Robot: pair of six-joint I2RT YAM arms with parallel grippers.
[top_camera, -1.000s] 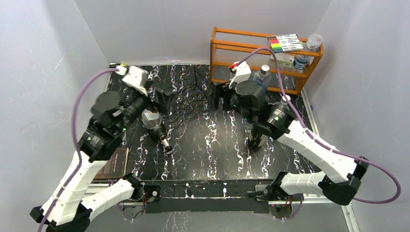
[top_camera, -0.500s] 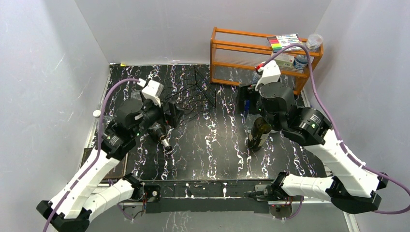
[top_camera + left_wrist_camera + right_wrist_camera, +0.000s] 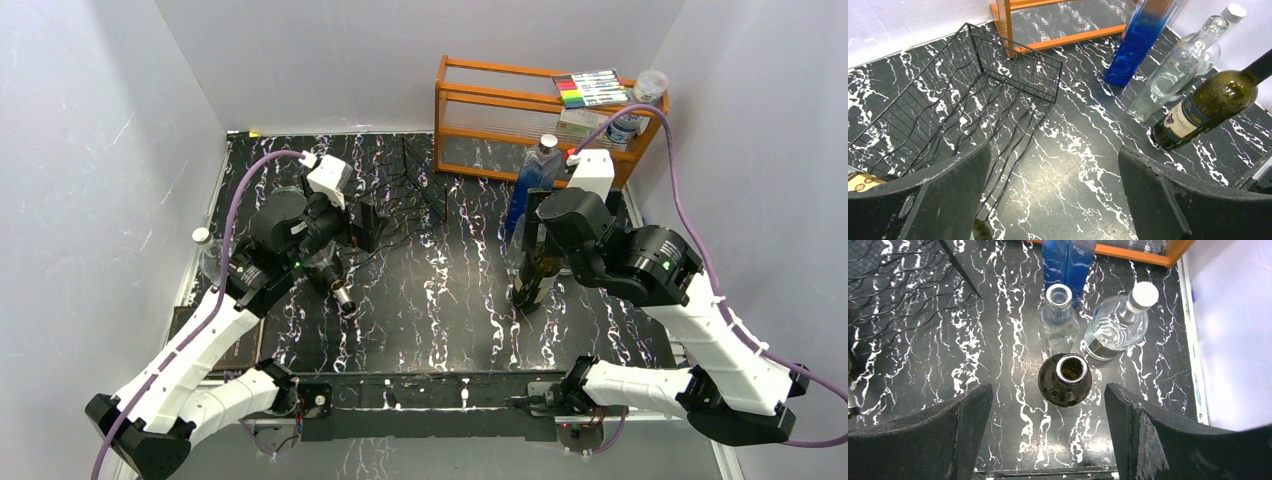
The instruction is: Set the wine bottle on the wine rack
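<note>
The wine bottle [image 3: 535, 272], dark green with a pale label, stands upright on the black marble table right of centre. Its open mouth [image 3: 1071, 371] shows from straight above in the right wrist view. My right gripper [image 3: 1048, 435] hangs over it, open, with the bottle just ahead of the fingers and untouched. The wine rack [image 3: 400, 190] is a low black wire lattice at the back centre, and it fills the left half [image 3: 948, 105] of the left wrist view. My left gripper [image 3: 1055, 195] hovers open at the rack's near left end, holding nothing.
A second dark bottle [image 3: 330, 272] lies on its side below the left wrist. A blue bottle [image 3: 1068, 260], an open clear bottle [image 3: 1059, 315] and a white-capped clear bottle [image 3: 1120, 330] stand close behind the wine bottle. The orange wooden shelf [image 3: 540, 110] fills the back right corner.
The right arm swung from the rack's right end back over the standing wine bottle, and its jaws spread wider. The left arm moved right, toward the rack.
</note>
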